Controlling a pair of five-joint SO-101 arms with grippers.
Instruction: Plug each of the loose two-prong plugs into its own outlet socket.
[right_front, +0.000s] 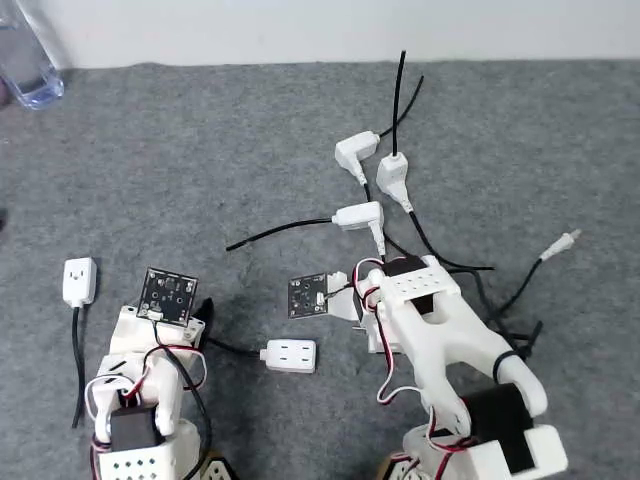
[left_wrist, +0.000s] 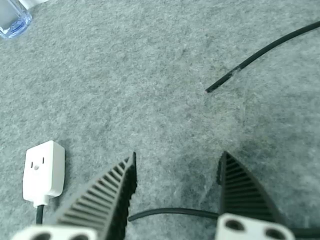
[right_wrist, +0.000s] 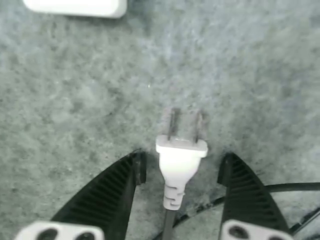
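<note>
A white two-prong plug (right_wrist: 180, 162) lies flat on the grey carpet, prongs pointing away from my right wrist camera. My right gripper (right_wrist: 183, 156) is open, one finger on either side of the plug and not touching it. A white outlet socket (right_wrist: 75, 6) lies just beyond. My left gripper (left_wrist: 178, 157) is open over bare carpet with nothing held; a black cable (left_wrist: 170, 214) crosses near its base. Beside it lies a white outlet socket (left_wrist: 43, 170) on a cord. Another loose plug (right_front: 565, 240) lies at the far right. Three white sockets (right_front: 360, 215) cluster mid-table.
Black cords (right_front: 440, 255) tangle around the right arm (right_front: 430, 310). A cut cable end (left_wrist: 207, 91) lies ahead of the left gripper. A white socket (right_front: 290, 354) sits between the arms. A clear bottle (right_front: 25, 60) stands at the far left corner.
</note>
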